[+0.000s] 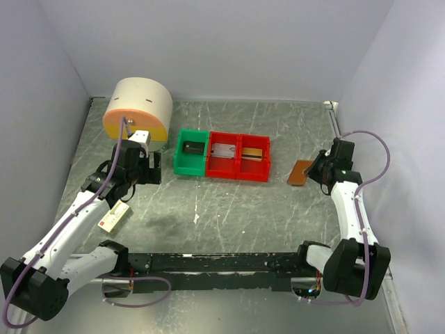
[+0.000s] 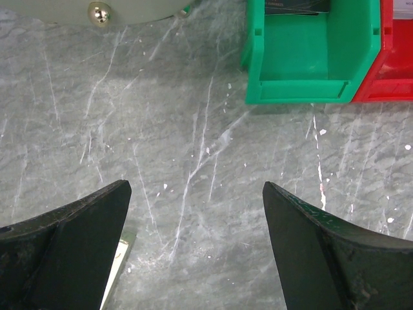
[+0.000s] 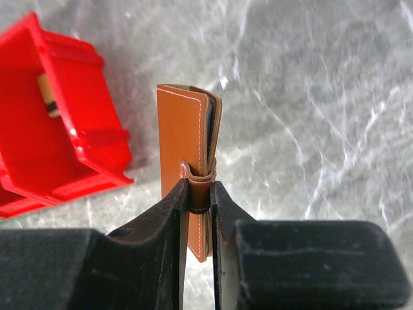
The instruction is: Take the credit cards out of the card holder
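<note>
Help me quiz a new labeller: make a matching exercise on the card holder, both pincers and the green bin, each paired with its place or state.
Things:
1. card holder
2. left pincer
3. right pincer
4. green bin

Places or states:
A. at the left end of the row, beside the red bins
B. clamped on the card holder's strap
C. folded shut, held on edge
D. wide open above the bare table

Pairs: 1-C, 2-D, 3-B, 4-A
</note>
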Tool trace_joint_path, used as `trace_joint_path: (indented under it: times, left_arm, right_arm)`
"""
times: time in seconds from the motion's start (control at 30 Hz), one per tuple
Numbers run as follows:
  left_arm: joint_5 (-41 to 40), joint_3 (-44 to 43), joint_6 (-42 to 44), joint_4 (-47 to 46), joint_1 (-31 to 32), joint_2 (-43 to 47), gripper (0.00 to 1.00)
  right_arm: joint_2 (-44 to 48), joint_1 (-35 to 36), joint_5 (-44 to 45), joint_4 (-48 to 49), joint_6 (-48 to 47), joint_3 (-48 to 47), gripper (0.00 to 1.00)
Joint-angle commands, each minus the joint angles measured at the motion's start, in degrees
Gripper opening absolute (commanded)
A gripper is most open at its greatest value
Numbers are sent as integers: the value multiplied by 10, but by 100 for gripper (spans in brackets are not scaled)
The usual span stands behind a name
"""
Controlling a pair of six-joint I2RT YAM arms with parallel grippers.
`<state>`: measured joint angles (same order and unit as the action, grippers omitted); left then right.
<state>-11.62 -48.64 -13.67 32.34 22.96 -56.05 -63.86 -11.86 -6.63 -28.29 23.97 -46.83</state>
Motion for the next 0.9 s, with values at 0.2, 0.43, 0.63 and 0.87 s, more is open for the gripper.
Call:
trace_joint_path:
  times: [0.2, 0.43, 0.63, 0.87]
  left_arm:
    - [22, 3, 14, -22, 2, 3, 96]
    - [3, 0, 10, -18, 2, 1, 96]
    - [-60, -4, -8, -9, 1, 6, 96]
    - [-242, -27, -115, 56, -15, 10, 95]
  right_arm:
    - [27, 121, 84, -150, 31, -37, 16]
    - [16, 368, 238, -211, 155, -39, 15]
    - [-56, 542, 302, -241, 207, -56, 16]
    - [-236, 700, 399, -284, 289, -144, 17]
